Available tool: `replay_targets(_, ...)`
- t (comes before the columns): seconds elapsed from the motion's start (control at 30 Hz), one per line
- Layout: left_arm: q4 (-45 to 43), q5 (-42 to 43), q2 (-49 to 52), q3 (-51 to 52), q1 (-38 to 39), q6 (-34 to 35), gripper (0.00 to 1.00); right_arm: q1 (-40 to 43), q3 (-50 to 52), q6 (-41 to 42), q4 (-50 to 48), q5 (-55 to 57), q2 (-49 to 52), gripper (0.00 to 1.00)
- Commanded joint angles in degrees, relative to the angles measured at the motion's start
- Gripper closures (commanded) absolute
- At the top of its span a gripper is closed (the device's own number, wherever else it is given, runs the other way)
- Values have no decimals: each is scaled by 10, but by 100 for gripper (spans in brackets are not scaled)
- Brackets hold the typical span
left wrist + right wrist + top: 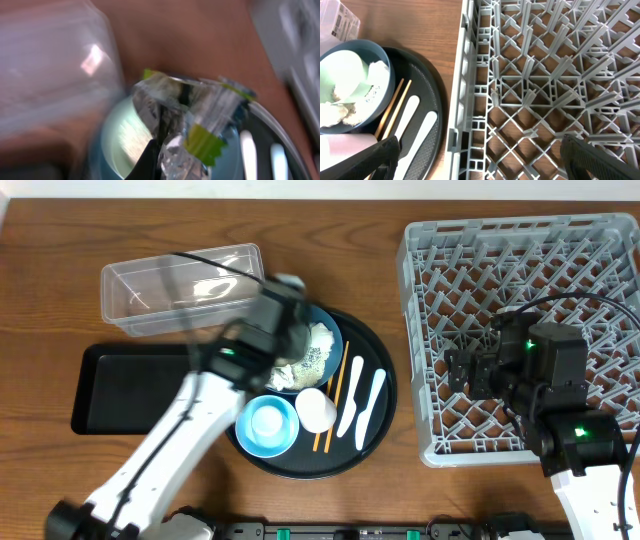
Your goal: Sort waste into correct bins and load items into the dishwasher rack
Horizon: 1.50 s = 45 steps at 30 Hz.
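Crinkled silvery yellow-green wrapper [200, 137] in left claw [167, 155]; grey lattice rack [520, 240]

Everything in the left wrist view is smeared by motion: the yellow-green wrapper [202, 142] at the jaws, the clear tub [45, 65] to their left. Overhead, the dark blue plate [337, 340] is partly hidden by the blurred left arm [190, 430].

1 rack [415, 330], 1 clear tub [150, 280], 1 rectangular black tray [120, 390], 1 wrapper [200, 130], 2 chopsticks [333, 395], 2 utensils [350, 395].
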<state>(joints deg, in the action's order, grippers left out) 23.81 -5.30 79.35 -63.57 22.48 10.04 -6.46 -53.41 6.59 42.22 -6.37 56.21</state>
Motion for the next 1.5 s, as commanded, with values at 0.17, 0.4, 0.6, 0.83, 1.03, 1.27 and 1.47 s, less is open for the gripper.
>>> replay_targets(0.17,-65,-42,44,-13,-151,-5,94,-6,-10,6,5,6,0,1)
replay_targets(0.4,-127,-42,115,-13,-192,-5,94,-6,-10,7,7,6,0,1)
replay_targets(0.6,-138,-42,132,-13,-193,-5,35,-6,-10,7,16,-2,0,1)
replay_targets(0.83,-102,-42,81,-13,-193,-5,27,-6,-10,7,18,-12,0,1)
replay_targets(1.03,122,-42,-3,-13,-195,63,20,-7,-11,-14,17,-12,0,1)
replay_targets(1.27,332,5,-62,-13,-247,148,9,-42,-73,-50,47,-16,27,2)
replay_targets(1.47,383,50,-65,6,-330,160,4,-141,-173,-54,94,-16,124,1)
